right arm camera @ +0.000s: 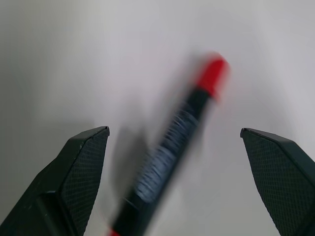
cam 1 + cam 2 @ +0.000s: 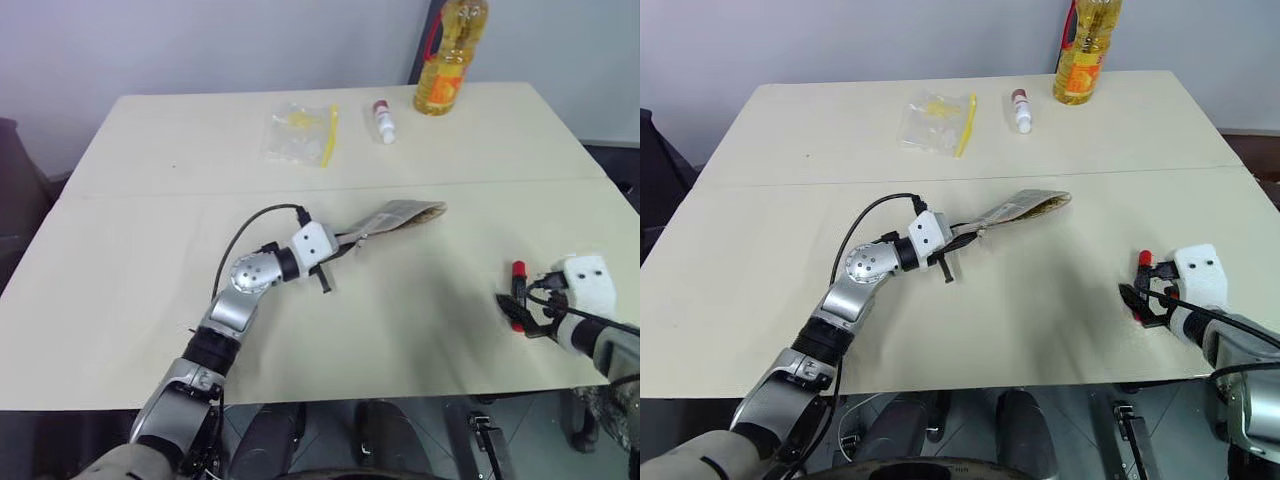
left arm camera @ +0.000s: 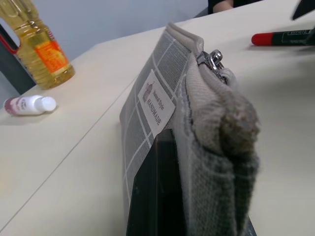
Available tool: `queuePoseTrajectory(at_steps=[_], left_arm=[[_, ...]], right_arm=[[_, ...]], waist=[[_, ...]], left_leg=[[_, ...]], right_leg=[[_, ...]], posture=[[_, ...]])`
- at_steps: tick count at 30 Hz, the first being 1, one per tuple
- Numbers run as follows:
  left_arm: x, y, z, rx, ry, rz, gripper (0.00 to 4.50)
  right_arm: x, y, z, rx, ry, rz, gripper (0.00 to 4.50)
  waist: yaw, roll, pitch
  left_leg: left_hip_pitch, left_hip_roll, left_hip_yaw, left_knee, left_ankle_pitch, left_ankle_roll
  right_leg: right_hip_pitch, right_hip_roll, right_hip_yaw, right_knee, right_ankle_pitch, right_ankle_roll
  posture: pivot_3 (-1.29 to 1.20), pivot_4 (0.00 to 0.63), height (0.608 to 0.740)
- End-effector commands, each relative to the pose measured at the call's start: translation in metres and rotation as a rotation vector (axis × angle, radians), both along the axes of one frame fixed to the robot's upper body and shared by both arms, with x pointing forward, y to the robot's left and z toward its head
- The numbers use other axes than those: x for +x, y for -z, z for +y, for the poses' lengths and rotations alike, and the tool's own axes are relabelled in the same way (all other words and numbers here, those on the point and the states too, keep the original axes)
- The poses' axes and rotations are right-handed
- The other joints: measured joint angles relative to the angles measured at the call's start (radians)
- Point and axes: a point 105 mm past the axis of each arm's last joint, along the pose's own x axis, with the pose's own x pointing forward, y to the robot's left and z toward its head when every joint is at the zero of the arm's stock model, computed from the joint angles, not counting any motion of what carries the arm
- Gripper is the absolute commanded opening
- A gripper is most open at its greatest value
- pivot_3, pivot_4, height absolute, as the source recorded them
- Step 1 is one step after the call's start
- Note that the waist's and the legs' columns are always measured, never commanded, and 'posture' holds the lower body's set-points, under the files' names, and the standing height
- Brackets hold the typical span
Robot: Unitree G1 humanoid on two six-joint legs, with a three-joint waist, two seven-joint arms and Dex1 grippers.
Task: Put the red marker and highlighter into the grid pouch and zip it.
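The left gripper [image 2: 340,250], just left of centre in the left eye picture, is clamped shut on one end of the grid pouch [image 2: 400,217], which stretches from it up and to the right, lifted clear of the table [image 2: 130,300]. At the lower right of the same picture the right gripper [image 2: 522,305] stands with its fingers spread wide around the red marker [image 2: 518,292], which lies on the tabletop between them without being pinched.

The surface is a pale cream table made of two sections, with a seam running across the middle of the picture. Behind it is a plain light wall. Along the far edge, at the top of the picture, lie a clear plastic bag [image 2: 298,134] with a yellow strip, a small white bottle [image 2: 383,122] on its side, and a bottle of yellow oil [image 2: 449,62] with a red handle and an orange label.

The left wrist picture brings the pouch close: grey fabric with white grid lines, a metal zipper pull [image 3: 212,60] on its top edge, and a small white label [image 3: 156,103] reading "HANDMADE" under a smaller line too fine to read. The right wrist picture shows the marker's red cap and black barrel with blurred pale print that cannot be read.
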Motion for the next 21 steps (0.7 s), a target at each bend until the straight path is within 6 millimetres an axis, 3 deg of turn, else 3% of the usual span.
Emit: queuePoseTrajectory(at_steps=[1,3,9,16,19,21], left_arm=[[-0.002,-0.009,-0.012,-0.009,0.053,-0.044,0.0],[-0.003,-0.009,-0.014,-0.01,0.065,-0.045,0.0],[-0.001,-0.01,-0.015,-0.02,0.069,-0.043,0.0],[0.009,-0.016,0.002,-0.033,0.012,-0.046,0.0],[0.012,-0.021,0.009,-0.027,-0.004,-0.062,0.0],[0.012,-0.022,0.01,-0.028,-0.008,-0.065,0.0]], right_arm=[[-0.012,0.005,-0.002,0.026,0.082,0.001,4.2],[-0.014,0.009,0.002,0.051,0.088,0.002,3.61],[-0.011,0.009,0.006,0.059,0.085,-0.012,0.51],[0.014,-0.046,0.027,-0.302,-0.252,-0.127,0.37],[0.018,-0.071,0.048,-0.34,-0.433,-0.199,0.37],[0.018,-0.075,0.055,-0.361,-0.499,-0.2,0.37]], waist=[[0.0,0.0,0.0],[-0.001,0.0,0.0],[-0.001,0.0,0.0],[-0.004,0.001,0.0],[-0.006,0.0,0.0],[-0.003,0.0,0.0]], left_leg=[[0.0,0.0,0.0,0.0,0.0,0.0],[0.0,0.0,0.0,0.0,0.0,0.0],[0.0,-0.001,0.0,0.001,0.0,0.0],[0.0,0.0,0.001,0.001,0.0,0.0],[0.001,0.0,0.001,0.0,0.0,0.0],[0.001,0.0,0.001,0.0,0.0,0.0]], right_leg=[[0.0,0.0,0.0,0.0,0.0,0.0],[0.0,0.0,0.0,0.0,0.0,0.0],[0.001,0.0,0.0,0.0,0.0,0.0],[0.001,0.0,0.0,0.0,0.0,0.0],[0.001,0.001,-0.001,0.0,0.0,0.001],[0.001,0.001,-0.001,0.0,0.0,0.001]], posture=[[0.0,0.15,0.74],[0.0,0.15,0.74],[0.0,0.15,0.74],[0.0,0.15,0.74],[0.0,0.15,0.74],[0.0,0.15,0.74]])
